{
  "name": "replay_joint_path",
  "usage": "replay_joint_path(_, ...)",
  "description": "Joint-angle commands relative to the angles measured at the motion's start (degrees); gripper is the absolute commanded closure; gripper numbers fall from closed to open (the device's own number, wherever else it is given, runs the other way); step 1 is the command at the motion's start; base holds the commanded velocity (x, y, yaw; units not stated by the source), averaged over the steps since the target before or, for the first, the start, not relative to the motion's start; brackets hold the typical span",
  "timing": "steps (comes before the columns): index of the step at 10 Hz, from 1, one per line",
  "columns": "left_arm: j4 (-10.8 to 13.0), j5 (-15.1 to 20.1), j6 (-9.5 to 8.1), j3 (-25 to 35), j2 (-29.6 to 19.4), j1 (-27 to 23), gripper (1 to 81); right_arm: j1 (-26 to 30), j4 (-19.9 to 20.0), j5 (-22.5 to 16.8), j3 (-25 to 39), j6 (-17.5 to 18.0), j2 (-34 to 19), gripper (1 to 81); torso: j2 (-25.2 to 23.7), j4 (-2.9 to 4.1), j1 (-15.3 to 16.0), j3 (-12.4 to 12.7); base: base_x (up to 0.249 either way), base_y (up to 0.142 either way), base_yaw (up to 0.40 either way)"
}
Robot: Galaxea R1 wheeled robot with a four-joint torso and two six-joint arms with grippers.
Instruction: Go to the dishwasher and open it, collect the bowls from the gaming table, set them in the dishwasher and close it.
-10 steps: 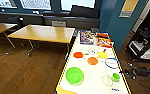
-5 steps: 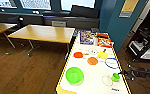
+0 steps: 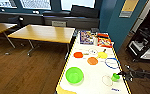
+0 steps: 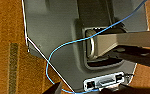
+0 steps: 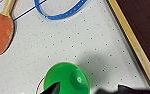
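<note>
1. A large lime-green bowl is seen on the near left part of the gaming table, whose white top is edged in yellow.
2. A smaller green bowl lies near the table's near right edge, with the right gripper reaching in from the right and touching it; in the right wrist view the same green bowl is seen just beside the dark fingertips, but whether it is pinched cannot be told.
3. Farther along the top, an orange dish, an orange paddle, a yellow paddle and a blue-rimmed ring are laid out.
4. Colourful boxes are stacked at the far end.
5. A wooden-topped table stands to the left on a dark wood floor; blue walls and windows lie beyond.
6. The spread of the left gripper's fingers cannot be told.
7. Compared with half a second ago, the layout on the table is unchanged.
</note>
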Motion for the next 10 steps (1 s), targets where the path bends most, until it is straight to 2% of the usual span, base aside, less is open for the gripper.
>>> replay_joint_path(1, -0.5, 3.8, -0.03, 0.0, -0.1, -0.3, 1.0, 6.3, 2.2, -0.6, -0.6, 0.3, -1.7, 1.0, 0.0, 0.0, 0.0, 0.0, 0.0, 0.0, 0.0)
replay_joint_path(5, -0.5, 3.8, -0.03, 0.0, 0.0, -0.3, 1.0, 5.0, 3.5, 1.2, -1.5, 0.3, -1.4, 1.0, 0.0, 0.0, 0.0, 0.0, 0.0, 0.0, 0.0)
replay_joint_path(8, -0.5, 3.8, -0.03, 0.0, 0.0, -0.3, 1.0, 3.4, 4.8, 4.4, -1.7, 0.3, -0.9, 1.0, 0.0, 0.0, 0.0, 0.0, 0.0, 0.0, 0.0)
replay_joint_path(10, -0.5, 3.8, -0.03, 0.0, 0.0, -0.3, 1.0, 3.0, 5.3, 4.7, -1.8, 0.3, -0.7, 1.0, 0.0, 0.0, 0.0, 0.0, 0.0, 0.0, 0.0)
